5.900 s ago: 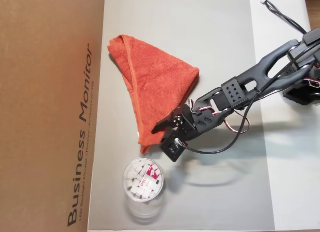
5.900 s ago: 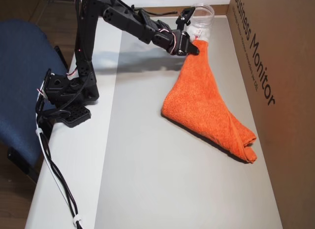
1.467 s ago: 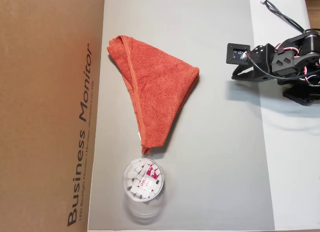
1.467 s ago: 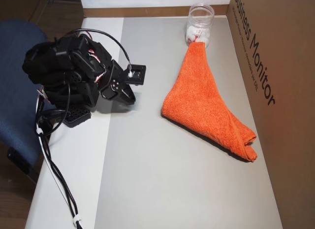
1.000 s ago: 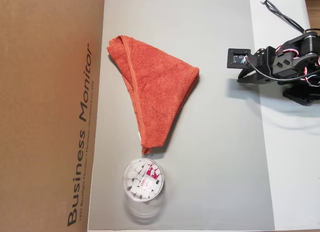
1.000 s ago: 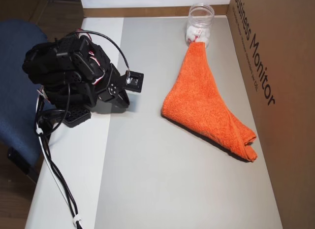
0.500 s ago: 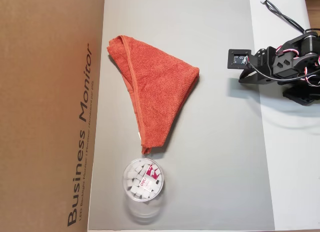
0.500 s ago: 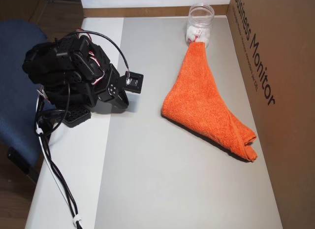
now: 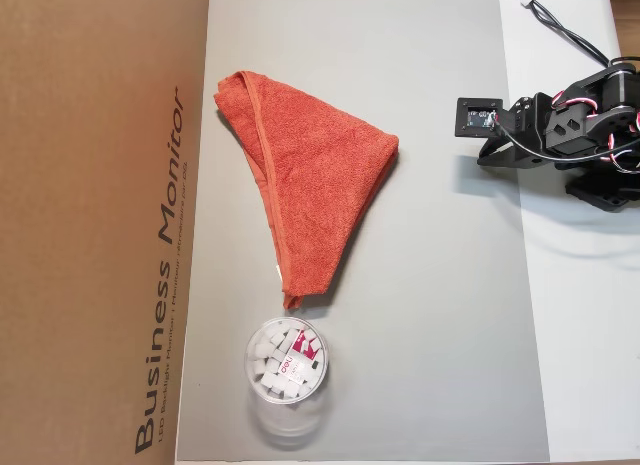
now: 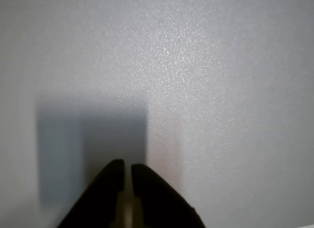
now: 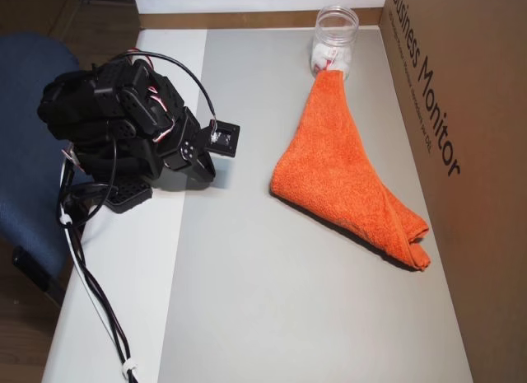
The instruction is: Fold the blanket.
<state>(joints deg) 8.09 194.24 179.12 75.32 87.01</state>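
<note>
So the gripper (image 10: 127, 176) is basically closed, the two dark fingertips sit with only a thin sliver between them in the wrist view, and there's nothing pinched in there. It's pointing down at a slant at bare gray mat (image 10: 206, 90), casting a blocky shadow on it. In both overhead views the arm (image 9: 560, 130) is folded up tight over its base (image 11: 119, 189), hunched at the mat's edge where gray meets the white table (image 11: 123, 268). Its little camera module (image 9: 478, 117) sticks out over the mat.

The blanket (image 9: 300, 175) is well apart from the arm, across the mat, lying flat and folded into a rough triangle. One hemmed edge band runs down its long side nearest the cardboard box (image 9: 100, 225), the one printed "Business Monitor". The blanket's rounded, bunched corner sits close to the box, and its narrow pointed tip reaches right to the clear round tub (image 9: 286, 360), touching or just about touching its rim. The tub has white pieces and a red-and-white label inside.

Past the arm, away from the blanket, there's a blue chair (image 11: 29, 111), and a cable (image 11: 90, 292) trails down the white table.
</note>
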